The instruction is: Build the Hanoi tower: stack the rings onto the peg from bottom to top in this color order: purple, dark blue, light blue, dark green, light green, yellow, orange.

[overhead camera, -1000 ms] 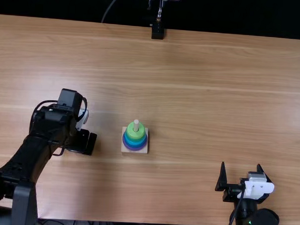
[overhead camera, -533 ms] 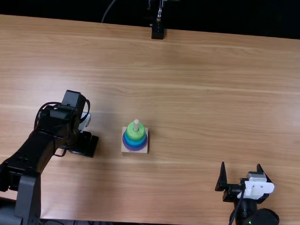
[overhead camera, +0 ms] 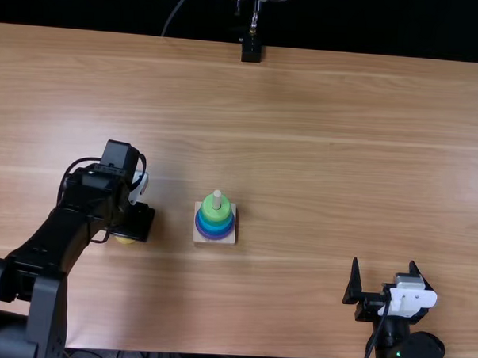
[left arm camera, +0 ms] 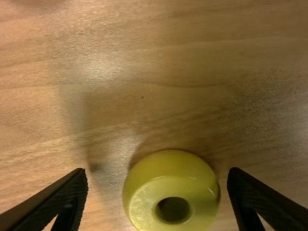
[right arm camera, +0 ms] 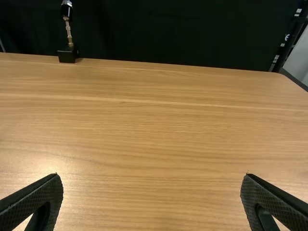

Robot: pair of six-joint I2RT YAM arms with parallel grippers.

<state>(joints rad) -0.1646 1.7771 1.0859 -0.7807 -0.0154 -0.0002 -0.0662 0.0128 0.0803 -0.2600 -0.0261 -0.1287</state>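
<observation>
Light brown wood makes up the table (overhead camera: 304,150), seen from above, with black fabric behind its far edge. From where I stand at the near side, a small tower sits left of the middle. It has a pale square base (overhead camera: 230,238) and an upright pale peg (overhead camera: 217,199) with rings stacked around it: a purple ring (overhead camera: 213,235) lowest, blue (overhead camera: 215,227) above it, and a light green ring (overhead camera: 215,213) on top. The tip of the peg rises through the green one. I cannot make out how many rings lie between the purple and the light green.

Well to the left of that tower, a yellow ring (left arm camera: 168,183) lies on the tabletop, hole facing up, its edge peeking out beneath the left gripper (overhead camera: 134,224). The left wrist view shows it close up, glossy and thick, between two black fingers (left arm camera: 72,197) that stand wide apart – the jaws are closing, with a gap on each side of the ring, the narrower gap on the view's right.

Near the table's near edge, on the right, is the right gripper (overhead camera: 384,263), pointing toward the far side. Its jaws are released – the fingers well separated, wood grain visible between them. A black block with a thin metal stem (overhead camera: 251,51) stands at the far edge.
</observation>
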